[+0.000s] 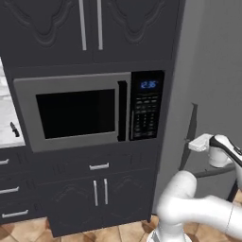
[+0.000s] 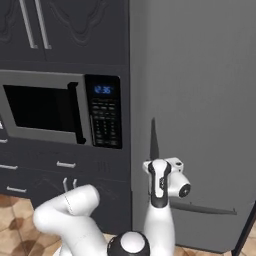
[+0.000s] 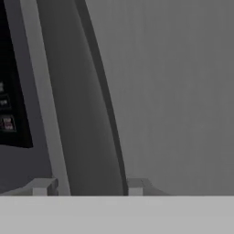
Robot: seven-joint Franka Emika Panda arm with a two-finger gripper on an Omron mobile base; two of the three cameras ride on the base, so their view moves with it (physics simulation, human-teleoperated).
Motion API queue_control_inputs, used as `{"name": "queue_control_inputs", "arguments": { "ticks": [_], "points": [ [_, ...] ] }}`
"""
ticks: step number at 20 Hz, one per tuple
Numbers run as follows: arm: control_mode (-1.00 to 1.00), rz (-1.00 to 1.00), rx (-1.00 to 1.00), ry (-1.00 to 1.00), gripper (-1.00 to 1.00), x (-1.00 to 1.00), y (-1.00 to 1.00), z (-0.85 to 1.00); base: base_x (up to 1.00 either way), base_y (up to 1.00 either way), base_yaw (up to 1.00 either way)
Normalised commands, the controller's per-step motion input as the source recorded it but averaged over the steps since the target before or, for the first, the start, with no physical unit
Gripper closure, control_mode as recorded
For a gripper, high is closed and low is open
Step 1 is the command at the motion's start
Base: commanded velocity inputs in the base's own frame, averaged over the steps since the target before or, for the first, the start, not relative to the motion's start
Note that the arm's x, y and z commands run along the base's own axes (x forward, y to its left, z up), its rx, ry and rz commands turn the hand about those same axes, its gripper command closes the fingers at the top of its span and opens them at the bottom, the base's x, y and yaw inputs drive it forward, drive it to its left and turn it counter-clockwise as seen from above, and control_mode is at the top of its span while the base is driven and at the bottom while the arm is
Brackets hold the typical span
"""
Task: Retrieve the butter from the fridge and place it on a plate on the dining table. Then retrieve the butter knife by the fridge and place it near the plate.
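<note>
The fridge (image 1: pixel 212 71) (image 2: pixel 200 75) is a tall grey metal front with its door shut, so the butter is hidden. My gripper (image 1: pixel 190 144) (image 2: pixel 153 164) (image 3: pixel 87 187) is at the fridge's slim dark handle (image 1: pixel 191 125) (image 2: pixel 154 135) (image 3: pixel 87 114). In the hand view the handle runs up between the two fingertips (image 3: pixel 42 186), which stand open around it. The butter knife (image 1: pixel 14 128) lies small and dark on the white counter at the far left. The plate and the dining table are out of view.
A black-fronted microwave (image 1: pixel 75 111) (image 2: pixel 45 107) with a blue clock sits in dark cabinets just left of the fridge. Drawers and cabinet doors (image 1: pixel 99 191) lie below it. The floor is tan tile (image 1: pixel 28 231).
</note>
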Motion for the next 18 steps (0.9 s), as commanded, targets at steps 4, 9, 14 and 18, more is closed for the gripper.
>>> {"name": "queue_control_inputs", "arguments": {
  "ticks": [4,9,14,18],
  "points": [
    [-1.00,-0.11,0.00,0.11,1.00,-0.51,-1.00,0.00,0.00,0.00,0.00],
    [-1.00,-0.10,0.00,0.07,1.00,-0.57,-1.00,0.00,0.00,0.00,0.00],
    [-1.00,-0.12,0.00,0.09,1.00,-0.63,-1.00,0.00,0.00,0.00,0.00],
    [-1.00,-0.12,0.00,0.10,1.00,-0.63,-1.00,0.00,0.00,0.00,0.00]
  ]
}}
